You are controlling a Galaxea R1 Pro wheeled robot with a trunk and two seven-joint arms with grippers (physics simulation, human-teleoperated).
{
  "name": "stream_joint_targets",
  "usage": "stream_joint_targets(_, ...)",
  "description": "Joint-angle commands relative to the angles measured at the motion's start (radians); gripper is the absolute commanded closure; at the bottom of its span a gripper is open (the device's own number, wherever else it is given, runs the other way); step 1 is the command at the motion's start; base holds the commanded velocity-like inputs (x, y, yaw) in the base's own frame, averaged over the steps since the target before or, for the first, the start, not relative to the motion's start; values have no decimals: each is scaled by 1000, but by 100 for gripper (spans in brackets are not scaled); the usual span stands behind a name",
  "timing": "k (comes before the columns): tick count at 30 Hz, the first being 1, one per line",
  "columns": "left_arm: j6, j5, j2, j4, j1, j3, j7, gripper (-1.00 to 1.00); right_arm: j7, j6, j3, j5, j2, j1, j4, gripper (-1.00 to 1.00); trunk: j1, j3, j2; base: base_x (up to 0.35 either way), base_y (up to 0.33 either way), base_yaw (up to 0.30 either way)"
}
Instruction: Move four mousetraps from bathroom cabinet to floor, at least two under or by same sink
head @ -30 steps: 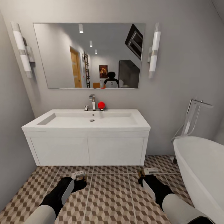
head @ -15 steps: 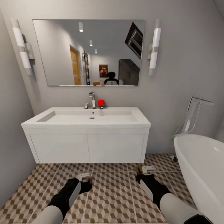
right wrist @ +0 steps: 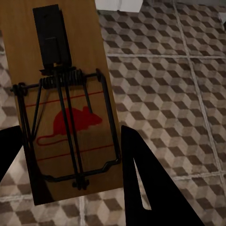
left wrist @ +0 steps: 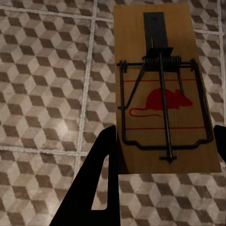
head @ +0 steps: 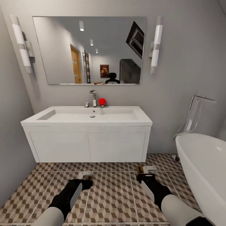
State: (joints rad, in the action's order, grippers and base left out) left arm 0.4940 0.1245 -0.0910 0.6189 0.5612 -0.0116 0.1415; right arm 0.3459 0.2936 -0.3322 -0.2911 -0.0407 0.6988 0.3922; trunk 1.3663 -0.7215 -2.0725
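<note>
- Left tool [head: 85, 176] clamps flat wooden mousetrap [left wrist: 165, 89], wire spring, red mouse print.
- Right tool [head: 145, 171] grips second mousetrap [right wrist: 63, 101], lower centre, over cube-patterned floor tiles [head: 110, 197].
- Glossy white rectangular sink [head: 88, 117] above.

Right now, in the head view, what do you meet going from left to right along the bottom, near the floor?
Left end effector holding a mousetrap → right end effector holding a second mousetrap → white bathtub.

The 2 arms are white at the forearm, black toward the wrist; each black gripper has wedge-shaped fingers [left wrist: 101, 188].
</note>
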Motion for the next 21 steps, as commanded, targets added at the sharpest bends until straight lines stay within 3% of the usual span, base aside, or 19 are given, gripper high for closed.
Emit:
stream_joint_targets(1,4,10,-1,16,0,-1,9,100,8,2,-9,-11,1,1,2,100,0,-1,-1,0,0,0)
stream_joint_targets(4,3,10,-2,30,0,0,9,100,8,0,-10,-7,1,1,2,100,0,-1,-1,0,0,0)
stream_joint_targets(21,11,9,-1,36,0,1,8,100,3,0,-13,-4,1,1,-4,100,65,-54,-120,0,0,0)
